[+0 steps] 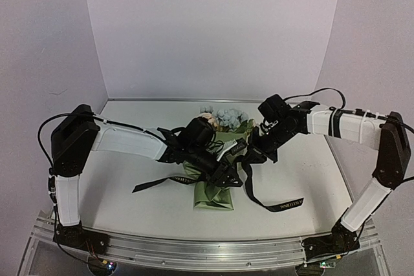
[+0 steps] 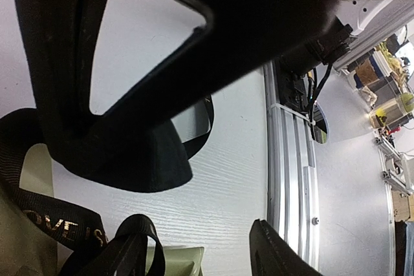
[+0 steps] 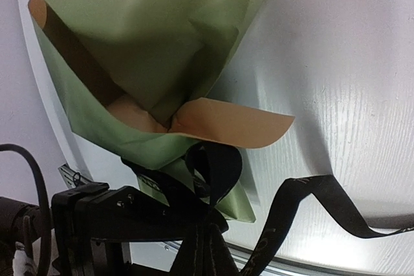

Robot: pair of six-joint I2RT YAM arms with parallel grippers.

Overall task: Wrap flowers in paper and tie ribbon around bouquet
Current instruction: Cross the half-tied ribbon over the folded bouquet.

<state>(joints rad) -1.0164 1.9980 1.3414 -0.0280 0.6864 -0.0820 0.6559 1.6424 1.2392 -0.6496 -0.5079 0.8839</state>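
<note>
The bouquet [image 1: 213, 195] lies mid-frame, the ribbon [image 1: 279, 205] looped round its waist. The right gripper [image 3: 206, 250] pinches the ribbon, likely keeping the loop taut; the left gripper [image 1: 228, 176] hovers beside, jaws spread

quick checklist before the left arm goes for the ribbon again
1. Right gripper shut on the ribbon: ok.
2. Left gripper open with nothing between its fingers: ok, bare table shows in the gap in the left wrist view.
3. Paper wrapped around the flowers: ok, heads poke out the far end.
4. Ribbon fully round the cone, knot tight: cannot tell, only a loose loop shows beside the paper.
5. Both ribbon tails lying free on the table: ok.
</note>
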